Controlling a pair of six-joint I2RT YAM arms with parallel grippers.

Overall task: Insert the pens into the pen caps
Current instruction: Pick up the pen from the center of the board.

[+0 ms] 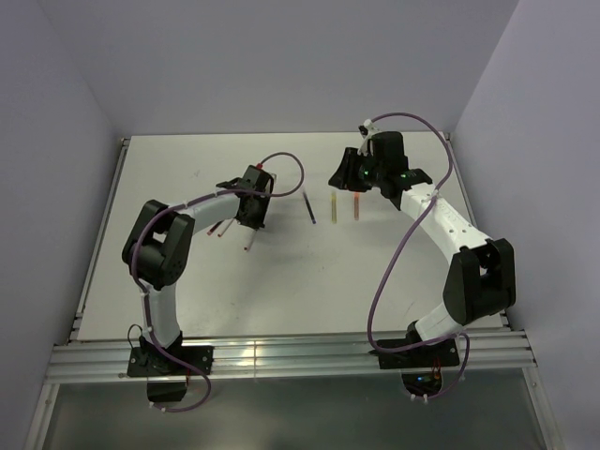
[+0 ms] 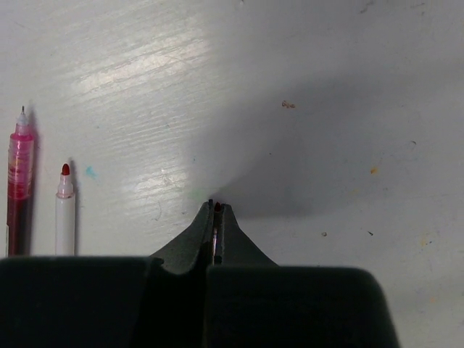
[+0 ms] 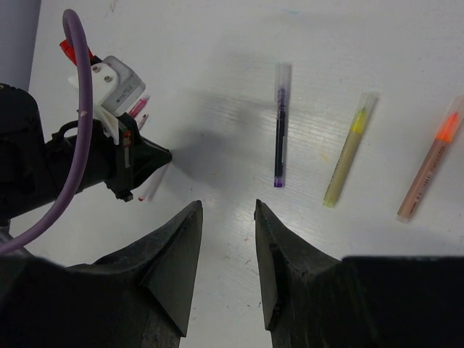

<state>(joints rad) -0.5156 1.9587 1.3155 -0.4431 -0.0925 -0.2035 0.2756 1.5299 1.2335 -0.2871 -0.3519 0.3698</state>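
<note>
- Pens lie flat on the white table [image 1: 281, 281]. A black pen [image 3: 279, 130], a yellow pen [image 3: 348, 152] and an orange pen [image 3: 428, 177] sit side by side, apart from one another, just beyond the right gripper [image 3: 227, 205].
- The upper end of each of these three looks pale and clear, as if capped. The orange pen's top is cut off by the edge of the right wrist view.
- The right gripper's jaws are spread with a clear gap between them. They hold nothing and touch nothing, and only bare table shows between the tips.
- The left gripper [image 2: 216, 209] has its jaws pressed together, pinching a white red-tipped pen [image 2: 217, 207]. Only its tip peeks out between the fingertips in the left wrist view, but the view from above shows that it is a pen.
- A pink-red pen [image 2: 19, 181] and a white pen [image 2: 65, 217] with a red tip lie parallel to the left of that gripper, well apart from it. Their lower ends are hidden behind the gripper body.
- From above, the left gripper's head covers its own fingertips, and the two pens beside it show only as thin strokes.
</note>
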